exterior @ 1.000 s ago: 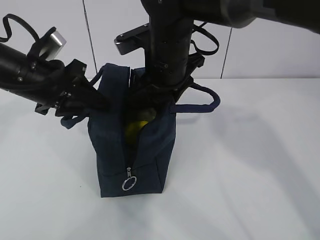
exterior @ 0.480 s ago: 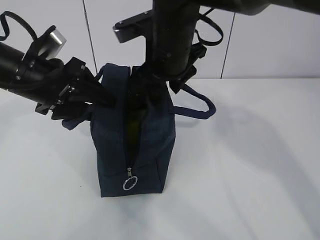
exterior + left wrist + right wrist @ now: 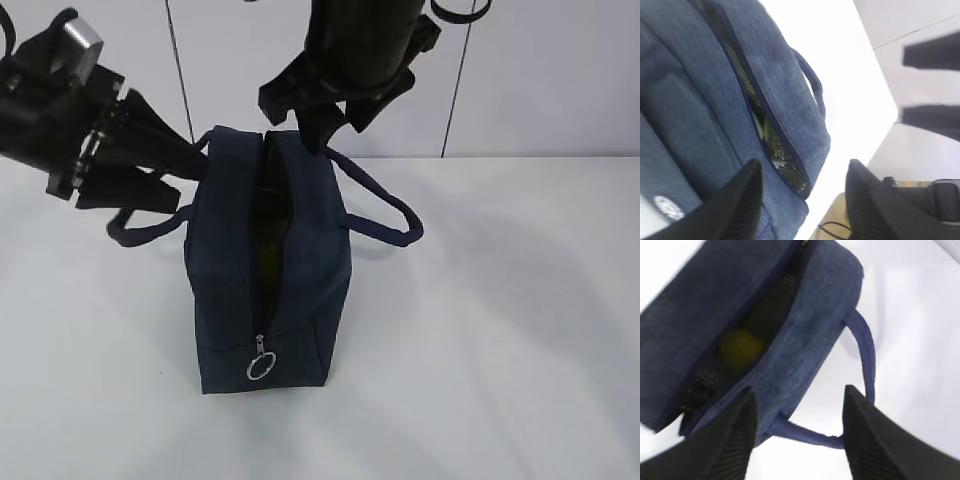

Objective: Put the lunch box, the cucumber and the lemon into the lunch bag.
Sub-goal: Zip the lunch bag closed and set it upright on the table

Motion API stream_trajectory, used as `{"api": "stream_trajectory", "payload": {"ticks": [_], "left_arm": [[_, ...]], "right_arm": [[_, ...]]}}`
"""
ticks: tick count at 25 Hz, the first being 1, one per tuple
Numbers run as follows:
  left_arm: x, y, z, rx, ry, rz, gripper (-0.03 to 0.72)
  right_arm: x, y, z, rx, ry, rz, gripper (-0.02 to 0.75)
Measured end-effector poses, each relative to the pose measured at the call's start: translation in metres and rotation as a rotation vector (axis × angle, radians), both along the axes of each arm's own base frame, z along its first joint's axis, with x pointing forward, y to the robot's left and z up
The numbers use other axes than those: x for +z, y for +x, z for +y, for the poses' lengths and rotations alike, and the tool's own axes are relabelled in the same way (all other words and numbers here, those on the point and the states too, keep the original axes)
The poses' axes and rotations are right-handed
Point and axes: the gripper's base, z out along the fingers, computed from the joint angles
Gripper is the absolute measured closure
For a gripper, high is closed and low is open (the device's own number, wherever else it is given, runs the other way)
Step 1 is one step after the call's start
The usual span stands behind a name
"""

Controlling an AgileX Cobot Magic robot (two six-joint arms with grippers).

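The navy lunch bag [image 3: 290,270] stands upright mid-table with its top zipper open and the ring pull [image 3: 260,368] hanging at the front. It also fills the left wrist view [image 3: 705,100] and shows in the right wrist view [image 3: 790,325]. The yellow lemon [image 3: 741,347] lies inside, seen through the opening. The lunch box and the cucumber are hidden. My left gripper [image 3: 165,165] is open and empty, just left of the bag's top. My right gripper [image 3: 320,110] is open and empty, raised above the bag's rear.
The bag's right handle [image 3: 385,215] sticks out above the white table [image 3: 500,320]; the left handle [image 3: 150,228] hangs under my left gripper. A white panelled wall [image 3: 540,80] stands behind.
My right gripper has lifted out of the bag's opening and risen above it. My left gripper has pulled back to the left, off the bag's side. The opening has narrowed.
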Motion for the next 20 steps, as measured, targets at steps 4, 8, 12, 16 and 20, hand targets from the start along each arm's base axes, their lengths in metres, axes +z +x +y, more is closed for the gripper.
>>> {"api": "stream_trajectory", "payload": {"ticks": [4,8,12,16,20], "left_arm": [[0.023,0.009,0.000,-0.027,0.014,-0.090,0.255],[0.042,0.016,0.001,-0.038,0.045,-0.164,0.307],[0.051,0.007,0.004,-0.069,0.179,-0.180,0.316],[0.062,-0.010,0.007,-0.079,0.304,-0.193,0.320],[0.083,-0.030,0.007,-0.069,0.359,-0.236,0.356]], "right_arm": [[0.019,-0.011,-0.002,0.083,0.031,-0.024,0.338],[0.039,-0.024,-0.005,0.107,0.097,-0.033,0.338],[0.057,-0.038,-0.010,0.120,0.158,-0.041,0.338],[0.065,-0.053,-0.021,0.120,0.164,-0.046,0.338],[0.067,-0.070,-0.034,0.120,0.155,-0.036,0.338]]}}
